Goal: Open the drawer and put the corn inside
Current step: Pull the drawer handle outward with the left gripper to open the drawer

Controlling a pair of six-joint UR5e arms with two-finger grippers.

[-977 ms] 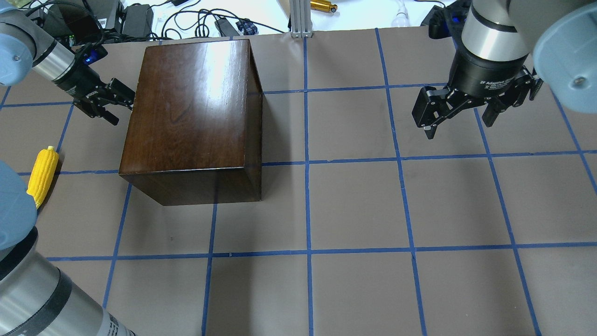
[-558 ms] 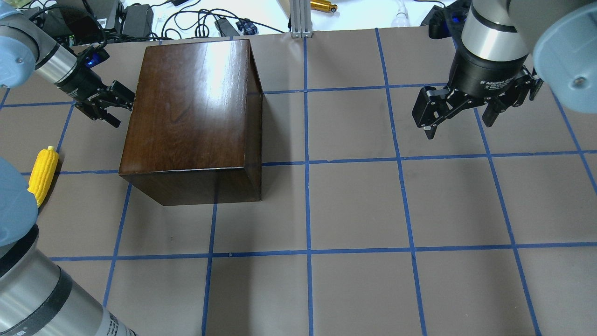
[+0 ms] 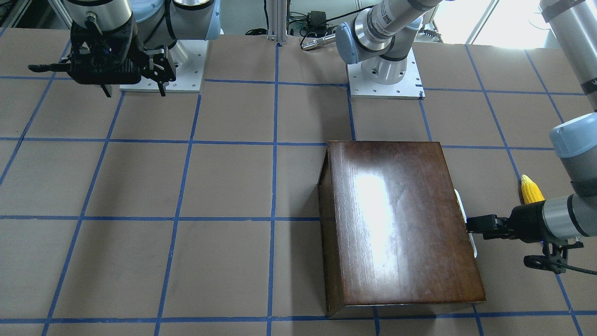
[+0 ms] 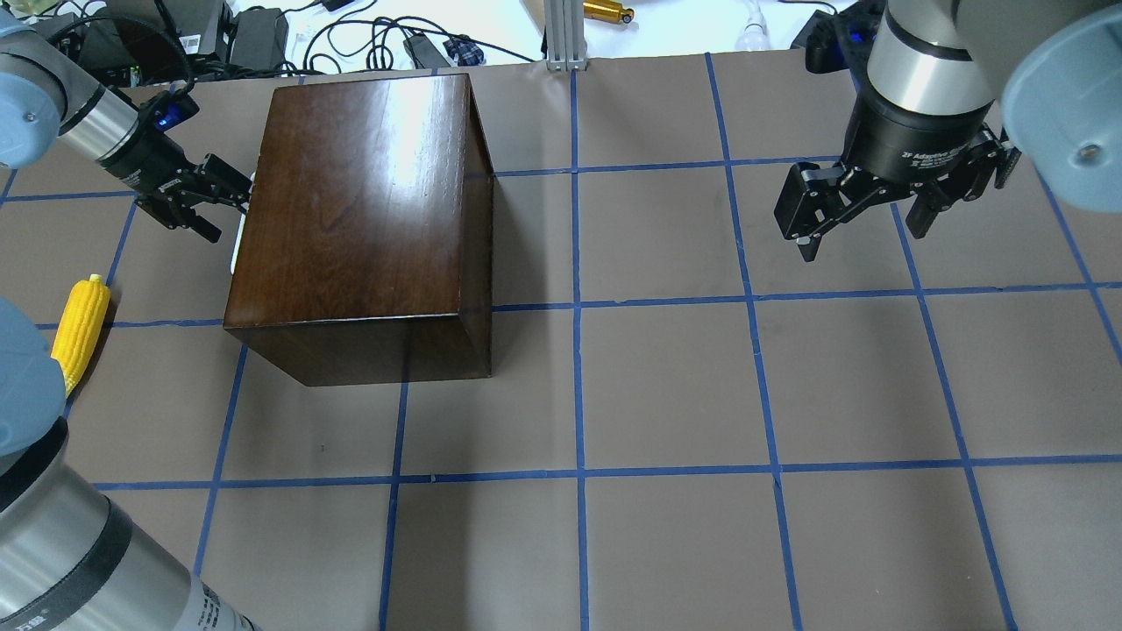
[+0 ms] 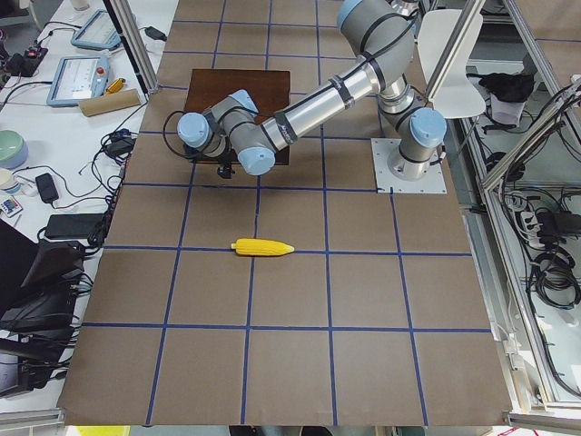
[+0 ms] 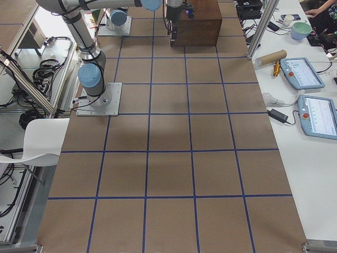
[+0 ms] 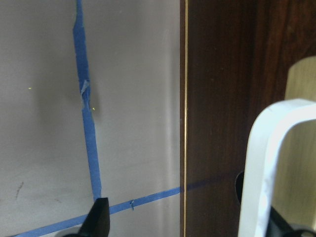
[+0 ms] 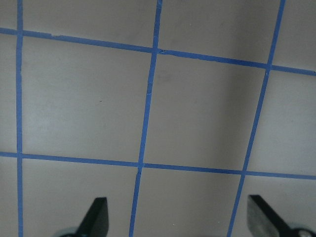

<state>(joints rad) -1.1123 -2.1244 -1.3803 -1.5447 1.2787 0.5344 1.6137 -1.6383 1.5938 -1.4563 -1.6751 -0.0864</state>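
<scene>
Across the table, front-facing view: left gripper (image 3: 471, 223) points steeply down at the side face of the dark wooden box (image 3: 401, 224), tips at a white pull (image 3: 461, 201). The corn (image 3: 531, 190) rests on the table (image 3: 233, 186) beside that arm's wrist, apart from the box. The right gripper (image 3: 135, 86) hangs spread wide, well apart from everything.
Overhead view: the white pull peeks just past the box's top edge by the left fingers. The corn lies near the table's left margin, untouched.
Left side view: corn alone on the table, nearer the camera than the left wrist.
Right side view: box far off, nothing more to read.
Left wrist view: jaws wide, one fingertip (image 7: 98, 219) over the table and the other behind the pull. The pull stands between them unclamped. The drawer (image 7: 222, 108) shows its dark front, with pale wood beyond.
Right wrist view: taped tabletop between widely parted fingertips.
Step in hand: opening the drawer, barely begun by my judgement.
Next move: close on or hook the pull, then draw straight away from the box. Nothing braces the box, so it may slide along.
</scene>
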